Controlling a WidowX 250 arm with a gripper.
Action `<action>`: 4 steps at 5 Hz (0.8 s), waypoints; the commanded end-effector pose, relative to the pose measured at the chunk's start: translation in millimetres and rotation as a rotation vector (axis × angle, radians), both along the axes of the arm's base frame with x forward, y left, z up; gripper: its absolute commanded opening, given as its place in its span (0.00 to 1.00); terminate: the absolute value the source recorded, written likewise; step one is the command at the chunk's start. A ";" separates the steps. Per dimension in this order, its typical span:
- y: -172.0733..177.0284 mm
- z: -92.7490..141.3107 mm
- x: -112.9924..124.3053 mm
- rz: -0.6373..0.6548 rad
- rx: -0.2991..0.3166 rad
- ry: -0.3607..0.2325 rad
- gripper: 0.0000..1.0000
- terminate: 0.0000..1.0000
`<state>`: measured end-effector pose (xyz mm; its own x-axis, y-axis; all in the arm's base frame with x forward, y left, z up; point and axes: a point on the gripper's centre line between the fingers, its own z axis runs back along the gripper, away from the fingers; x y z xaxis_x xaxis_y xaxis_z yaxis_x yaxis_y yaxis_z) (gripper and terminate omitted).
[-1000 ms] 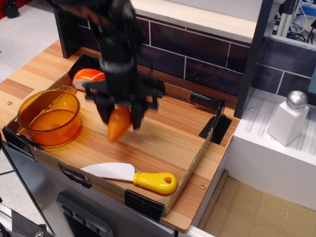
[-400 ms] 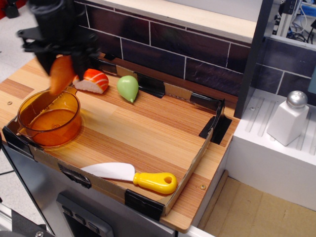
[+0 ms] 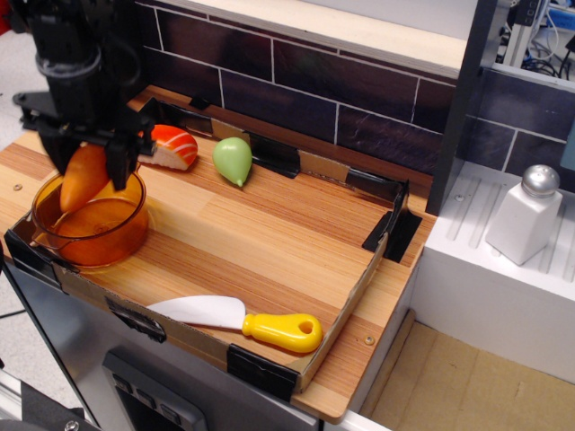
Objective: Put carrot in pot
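So your gripper (image 3: 85, 171) has its jaws pinching the carrot (image 3: 83, 178), tip down, right over the pot (image 3: 90, 220) at the tray's left end, sushi piece (image 3: 168, 147) just behind.

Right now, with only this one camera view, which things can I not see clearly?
- Gripper fingertips: dark and blurred around the carrot, so the contact is unclear.
- Whether the carrot touches the pot bottom: the amber wall and the carrot's own colour merge.
- Sushi piece: its left end is hidden behind the gripper.
- Arm: cut off by the top edge.
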<state>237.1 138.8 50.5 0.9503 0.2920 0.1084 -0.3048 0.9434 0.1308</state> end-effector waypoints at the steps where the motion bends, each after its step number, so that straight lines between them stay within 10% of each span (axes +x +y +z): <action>1: -3.8 50.7 7.6 0.034 0.014 -0.107 1.00 0.00; 4: -56.9 151.7 37.9 0.102 -0.134 -0.123 1.00 0.00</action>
<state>274.6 77.6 188.6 0.9021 0.4053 0.1479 -0.4048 0.9137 -0.0353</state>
